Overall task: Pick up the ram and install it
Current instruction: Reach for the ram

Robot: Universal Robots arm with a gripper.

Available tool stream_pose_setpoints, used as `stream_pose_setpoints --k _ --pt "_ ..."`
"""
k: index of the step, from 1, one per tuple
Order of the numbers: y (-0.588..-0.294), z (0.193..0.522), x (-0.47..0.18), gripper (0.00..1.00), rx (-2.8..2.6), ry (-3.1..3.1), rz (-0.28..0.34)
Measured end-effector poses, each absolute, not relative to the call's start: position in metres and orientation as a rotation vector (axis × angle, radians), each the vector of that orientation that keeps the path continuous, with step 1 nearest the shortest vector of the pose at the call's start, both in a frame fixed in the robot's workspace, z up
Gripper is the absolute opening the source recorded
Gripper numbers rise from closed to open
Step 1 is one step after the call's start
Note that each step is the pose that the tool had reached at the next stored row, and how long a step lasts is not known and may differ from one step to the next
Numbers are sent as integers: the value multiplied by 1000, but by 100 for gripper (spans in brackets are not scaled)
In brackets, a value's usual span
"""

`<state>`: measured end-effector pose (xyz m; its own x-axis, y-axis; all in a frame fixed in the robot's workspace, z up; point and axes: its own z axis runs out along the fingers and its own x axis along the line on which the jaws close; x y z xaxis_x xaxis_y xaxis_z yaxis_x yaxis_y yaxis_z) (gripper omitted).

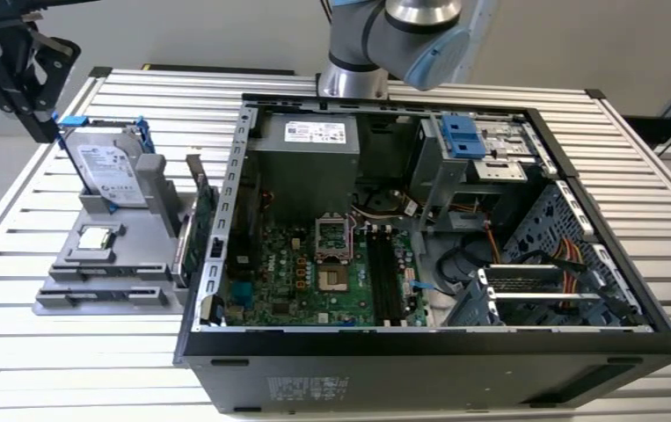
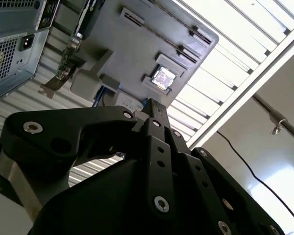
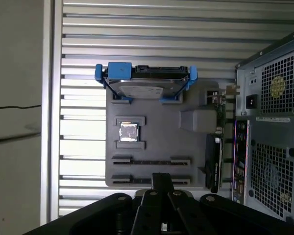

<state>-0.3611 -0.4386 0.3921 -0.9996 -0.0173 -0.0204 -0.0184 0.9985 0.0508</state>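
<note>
Where the gray tray (image 3: 157, 132) carries its two long slots, the ram (image 3: 152, 161) reads as a thin dark strip standing on edge between the end clips of the slot farther from the gripper (image 3: 160, 177). Board and groove are hard to tell apart there. The nearer slot shows a similar dark line, its middle hidden behind the gripper. In both wrist views the fingertips (image 2: 153, 106) meet in a single black block, closed with nothing visible between them. They hang above the tray, apart from the ram.

The same tray holds a square processor chip (image 3: 128, 132). At its far end the hard drive (image 3: 142, 85) stands upright in a blue-trimmed frame. The green expansion card (image 3: 214, 164) stands between the tray and the computer case (image 3: 274, 122), seen edge-on, so its face is hidden.

In the exterior view the gripper (image 1: 40, 123) is cut off by the frame's edge. It is near the hard drive's blue corner and well apart from the open case on the slatted table (image 1: 30, 220).
</note>
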Motion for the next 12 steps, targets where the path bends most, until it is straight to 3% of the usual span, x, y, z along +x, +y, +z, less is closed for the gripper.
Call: stream_pose_setpoints --k 12 --pt "-439 392 -362 0 -280 3112 82"
